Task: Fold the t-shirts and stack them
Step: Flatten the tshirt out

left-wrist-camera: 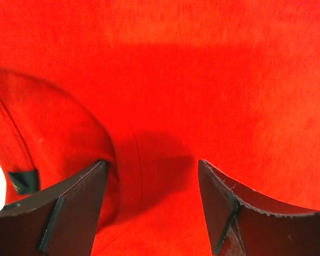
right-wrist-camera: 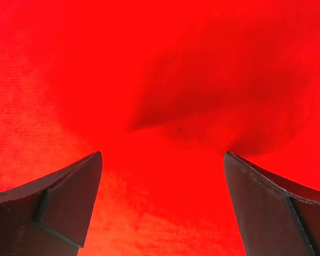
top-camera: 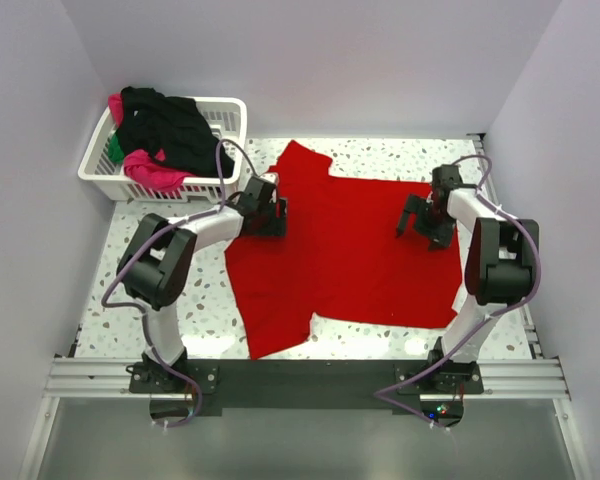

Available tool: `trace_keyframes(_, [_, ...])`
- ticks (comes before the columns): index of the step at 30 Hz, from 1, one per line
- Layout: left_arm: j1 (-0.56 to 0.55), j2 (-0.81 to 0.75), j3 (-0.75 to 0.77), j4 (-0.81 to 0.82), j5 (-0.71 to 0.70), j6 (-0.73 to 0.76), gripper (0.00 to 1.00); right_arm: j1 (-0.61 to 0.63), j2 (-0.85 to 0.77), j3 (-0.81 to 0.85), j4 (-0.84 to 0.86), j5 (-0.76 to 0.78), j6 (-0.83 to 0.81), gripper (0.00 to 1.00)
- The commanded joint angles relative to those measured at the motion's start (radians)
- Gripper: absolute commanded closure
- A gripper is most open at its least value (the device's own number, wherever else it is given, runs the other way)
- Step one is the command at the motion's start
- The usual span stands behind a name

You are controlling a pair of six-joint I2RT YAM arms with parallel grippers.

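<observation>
A bright red t-shirt (top-camera: 335,250) lies spread flat on the table. My left gripper (top-camera: 273,218) is at its left edge, by the collar. In the left wrist view the gripper (left-wrist-camera: 152,170) is open, low over the red cloth (left-wrist-camera: 202,80), with the collar and a dark label (left-wrist-camera: 22,180) at the left. My right gripper (top-camera: 417,222) is over the shirt's right part. In the right wrist view it (right-wrist-camera: 162,160) is open wide over red cloth (right-wrist-camera: 149,69) with a shallow wrinkle. Black (top-camera: 165,125), magenta-pink (top-camera: 155,170) and green (top-camera: 114,150) shirts lie heaped in the basket.
A white plastic lattice basket (top-camera: 230,112) stands at the back left corner of the speckled table (top-camera: 205,305). White walls close the table on three sides. A dark rail (top-camera: 310,380) with both arm bases runs along the near edge.
</observation>
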Motion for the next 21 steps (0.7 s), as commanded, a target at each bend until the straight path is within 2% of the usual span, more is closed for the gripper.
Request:
trace_keyframes(1, [0.016, 0.080, 0.044, 0.021, -0.012, 0.046, 0.27, 0.001, 0.039, 0.087, -0.045, 0.069, -0.014, 0.01])
trace_keyframes(15, [0.036, 0.310, 0.349, -0.083, -0.026, 0.135, 0.26, 0.000, 0.245, 0.279, -0.115, 0.172, 0.005, 0.01])
trace_keyframes(21, [0.041, 0.383, 0.488, -0.135, -0.061, 0.163, 0.25, 0.000, 0.311, 0.384, -0.153, 0.159, 0.018, 0.01])
